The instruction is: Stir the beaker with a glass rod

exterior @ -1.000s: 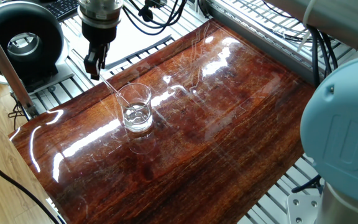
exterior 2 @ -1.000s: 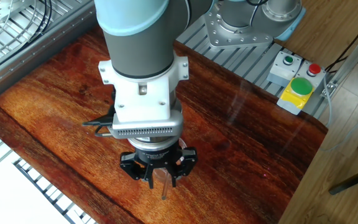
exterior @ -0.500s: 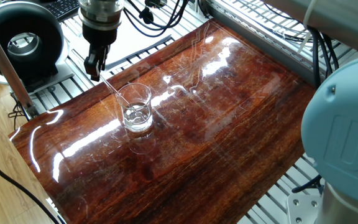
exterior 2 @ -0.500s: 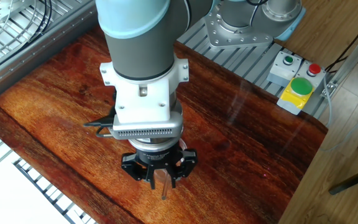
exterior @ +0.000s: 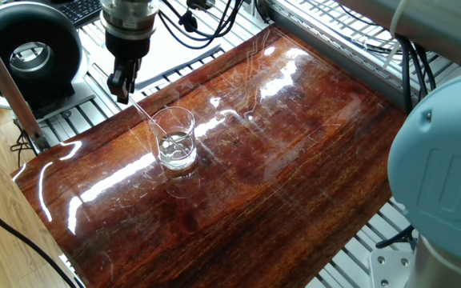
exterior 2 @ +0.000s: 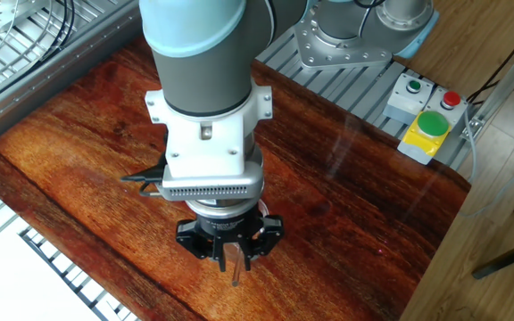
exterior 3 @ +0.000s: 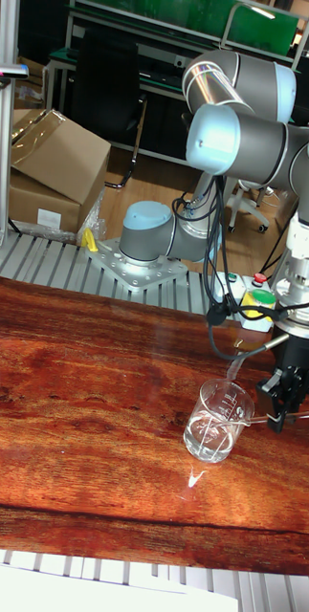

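Note:
The beaker (exterior: 175,138) is a small clear glass cup that stands upright on the dark wooden tabletop (exterior: 294,136), with a little clear liquid at its bottom. My gripper (exterior: 122,94) hangs up and to the left of it, shut on the upper end of the glass rod (exterior: 146,117). The rod slants down over the rim into the beaker. In the tall fixed view the beaker (exterior 3: 215,421) stands just left of the gripper (exterior 3: 283,417). In the other fixed view the arm hides the beaker. Only the gripper (exterior 2: 230,261) and a short piece of the glass rod (exterior 2: 236,274) show there.
A black round device (exterior: 30,56) sits beyond the table's left corner. A button box (exterior 2: 424,111) with green and red buttons stands off the far edge. The arm's blue base (exterior: 442,168) fills the right. Metal rails border the tabletop.
The arm has crept a few pixels right and down in the other fixed view. The beaker and the rod's slant look the same.

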